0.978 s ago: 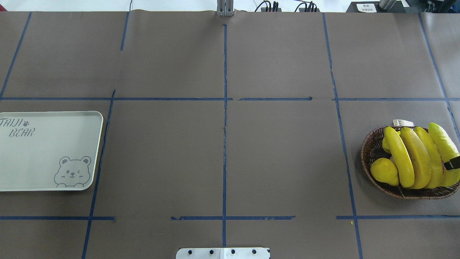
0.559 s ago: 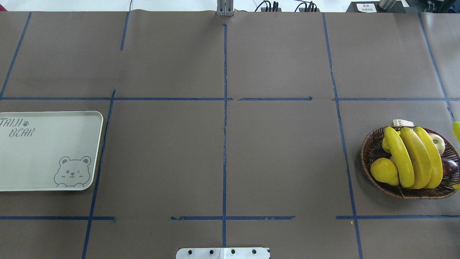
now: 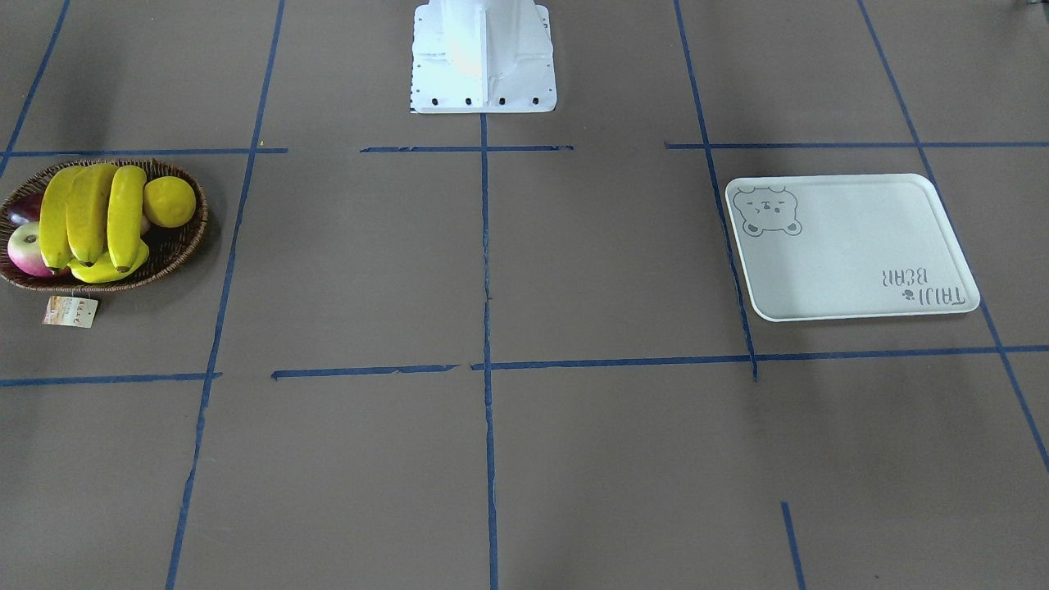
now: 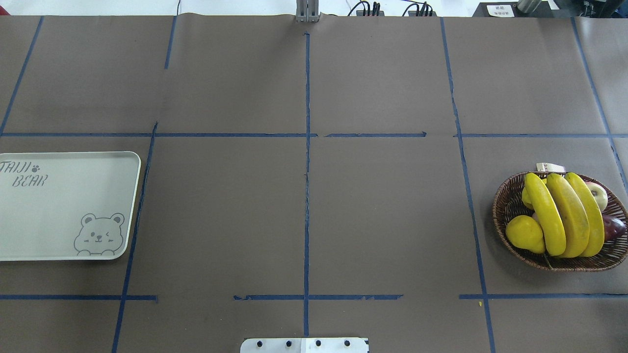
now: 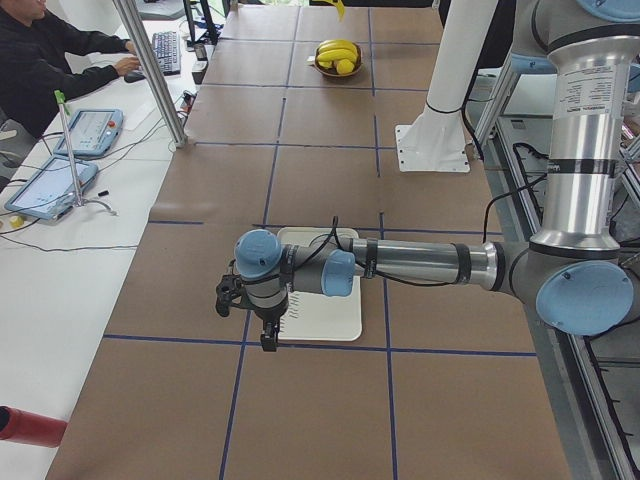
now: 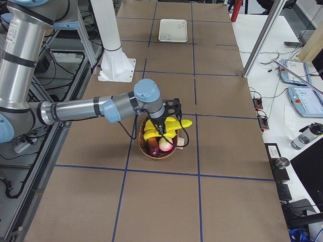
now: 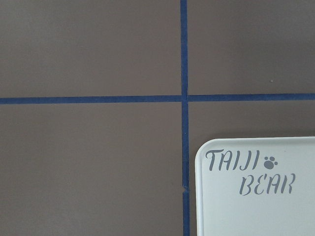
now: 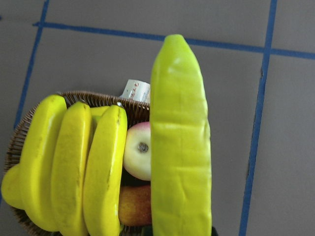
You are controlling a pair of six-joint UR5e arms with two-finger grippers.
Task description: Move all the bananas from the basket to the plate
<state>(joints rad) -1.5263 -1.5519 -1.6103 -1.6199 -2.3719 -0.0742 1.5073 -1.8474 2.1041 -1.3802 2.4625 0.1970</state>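
The left end effector (image 5: 266, 338) is open and empty; the right end effector (image 6: 164, 127), above the basket, holds a banana (image 8: 181, 137).

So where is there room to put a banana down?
The whole off-white rectangular tray with the bear drawing is bare. So is the brown table between it and the dark-brown woven basket. The basket is crowded: three yellow bananas and other fruit fill it.

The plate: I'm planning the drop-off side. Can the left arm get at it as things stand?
Probably yes: the left gripper hangs by the plate's corner, and nothing lies between them.
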